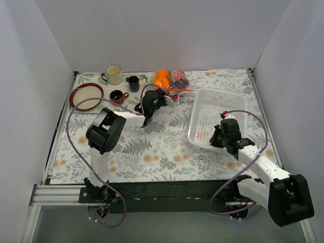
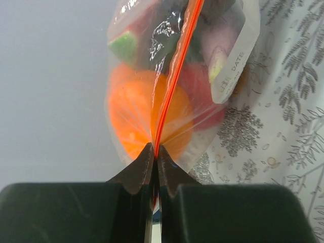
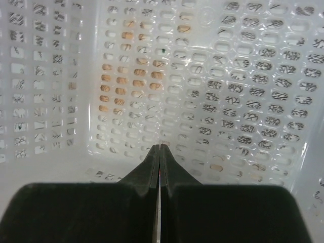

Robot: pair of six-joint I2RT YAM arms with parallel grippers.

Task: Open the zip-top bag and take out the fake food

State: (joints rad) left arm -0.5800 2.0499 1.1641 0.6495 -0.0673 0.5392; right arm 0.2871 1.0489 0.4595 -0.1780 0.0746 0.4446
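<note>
Left claw (image 2: 155, 148) clenched on zip-top bag (image 2: 230, 61) at its orange strip; fake food (image 2: 132, 109) inside; right claw (image 3: 160, 148) clenched, facing basket (image 3: 238, 101).

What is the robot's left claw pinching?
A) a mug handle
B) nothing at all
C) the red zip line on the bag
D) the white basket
C: in the left wrist view, the left gripper is shut on the orange-red zip strip of the zip-top bag.
</note>
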